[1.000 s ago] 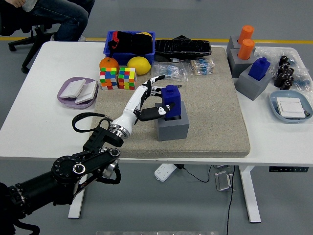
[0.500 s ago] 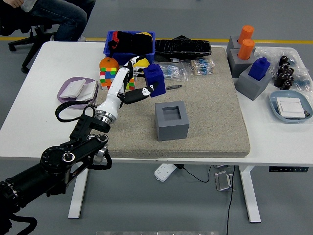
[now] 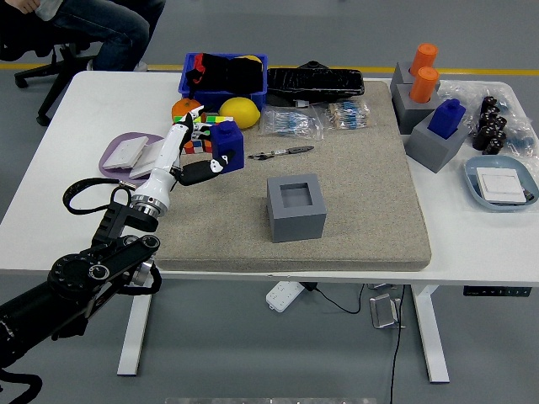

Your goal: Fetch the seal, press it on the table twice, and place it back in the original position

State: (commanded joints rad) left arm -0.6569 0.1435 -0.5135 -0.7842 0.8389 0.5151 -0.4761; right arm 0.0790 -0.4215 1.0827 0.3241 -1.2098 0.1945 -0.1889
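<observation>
My left hand (image 3: 200, 156) is shut on the blue seal (image 3: 227, 145) and holds it above the left part of the grey mat (image 3: 362, 189), in front of the colour cubes. The seal stands roughly upright in the grasp. Its grey holder block (image 3: 296, 207) sits at the mat's middle with its square socket empty. The left arm reaches in from the lower left corner. The right arm is out of the picture.
A lilac dish (image 3: 126, 157) with white pieces lies left of the hand. Behind are colour cubes (image 3: 197, 135), a lemon (image 3: 239, 112), an orange, a blue bin (image 3: 222, 74) and a pen (image 3: 280, 152). Other seals in holders (image 3: 434, 137) and a blue tray (image 3: 502, 183) sit right. A seated person shows at top left.
The left hand lifted the blue seal out of the grey holder and carried it left and back across the mat. The holder's socket now stands empty.
</observation>
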